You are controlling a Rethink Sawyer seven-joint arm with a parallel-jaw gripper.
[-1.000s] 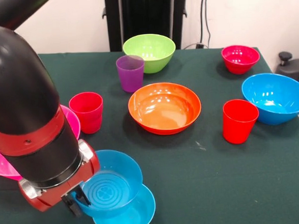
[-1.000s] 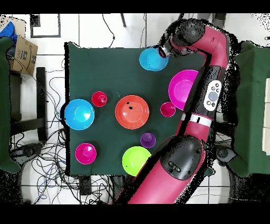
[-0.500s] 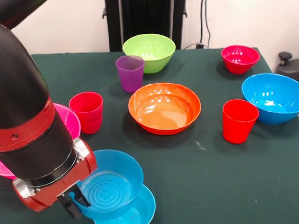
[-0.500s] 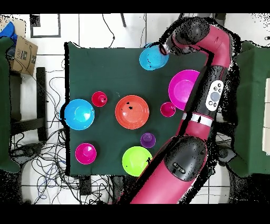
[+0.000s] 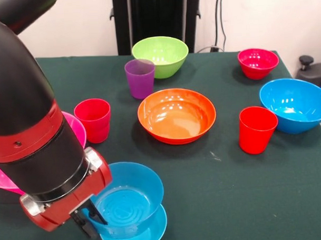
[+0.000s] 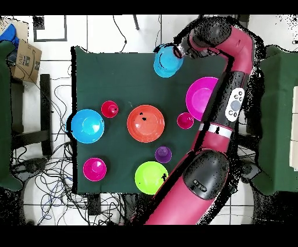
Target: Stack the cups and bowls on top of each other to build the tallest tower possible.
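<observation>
Blue small bowl (image 5: 129, 202) gripped at its rim by the gripper (image 5: 89, 220), lower left of frame.
Held just above a second small blue bowl (image 5: 146, 235) on the green table (image 5: 216, 197); orange bowl (image 5: 176, 115) mid-frame.

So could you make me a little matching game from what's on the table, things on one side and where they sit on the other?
Things:
1. purple cup
2. orange bowl
3. small blue bowl
4. small magenta bowl

Places:
A. middle of the table
B. held at its rim by the claw, over another blue bowl
C. just in front of the lime green bowl
D. back corner, behind the large blue bowl

Pairs: 1-C, 2-A, 3-B, 4-D
</observation>
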